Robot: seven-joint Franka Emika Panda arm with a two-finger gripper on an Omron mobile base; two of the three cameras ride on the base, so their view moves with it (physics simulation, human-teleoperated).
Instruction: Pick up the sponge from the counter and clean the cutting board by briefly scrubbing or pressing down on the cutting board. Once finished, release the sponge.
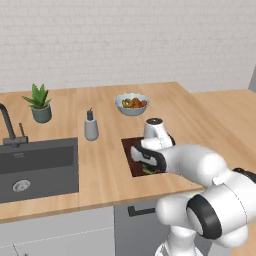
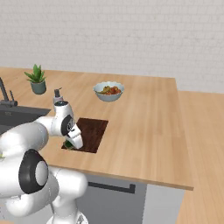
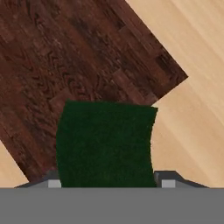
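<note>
The dark green sponge [image 3: 105, 142] sits between my two fingertips [image 3: 168, 181] in the hand view, and my gripper [image 3: 109, 183] is shut on it. Under it lies the dark reddish-brown cutting board [image 3: 65, 52], and the sponge covers the board's edge near one corner. In the left base view the gripper [image 1: 148, 167] points down at the near edge of the cutting board [image 1: 131, 150], with a bit of green sponge [image 1: 149, 170] below the hand. The right base view shows the gripper [image 2: 72, 142] and sponge [image 2: 68, 144] at the near left corner of the cutting board [image 2: 92, 130]. I cannot tell whether the sponge touches the board.
On the light wooden counter [image 1: 100, 165], a fruit bowl [image 1: 132, 103] stands behind the board. A soap dispenser [image 1: 90, 126] is to its left. The dark sink [image 1: 37, 167] with its faucet [image 1: 7, 122] and a potted plant [image 1: 39, 102] lie further left. The counter's front edge runs just before the board.
</note>
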